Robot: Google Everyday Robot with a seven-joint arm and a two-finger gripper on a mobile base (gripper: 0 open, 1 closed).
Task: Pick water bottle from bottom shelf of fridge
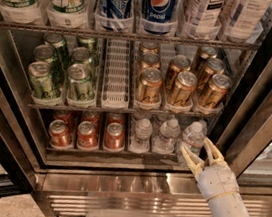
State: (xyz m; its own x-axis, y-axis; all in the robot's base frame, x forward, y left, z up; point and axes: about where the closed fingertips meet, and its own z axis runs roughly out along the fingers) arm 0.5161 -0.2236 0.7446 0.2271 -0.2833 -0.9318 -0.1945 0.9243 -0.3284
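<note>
- Drawing out with the claw (196, 146) the rightmost water bottle (192, 132), which stands upright, cap on, at the right end of the bottom shelf (109, 156) of the fridge (113, 198).
- Claw sits low right at the shelf's front lip, just in front of that bottle. Its fingers are closed on the bottle. One finger overlaps the bottle's base in view.
- To do this well, I'd keep the fingers either side of the ribbed body, below the cap.
- I'd keep the left finger off the middle bottle (167, 134), which is just beside the target.
- Thin plastic probably gives, so I'd squeeze gently and lift clear of the lip before pulling out.
- Counts:
  - Water bottles: three at the front, any behind are hidden.
  - Red cans (87, 135): three at the front, more in shadow behind.
  - Green cans (79, 80): about six.
  - Gold cans (183, 88): eight.
  - Cans on the top tier: six across.
</note>
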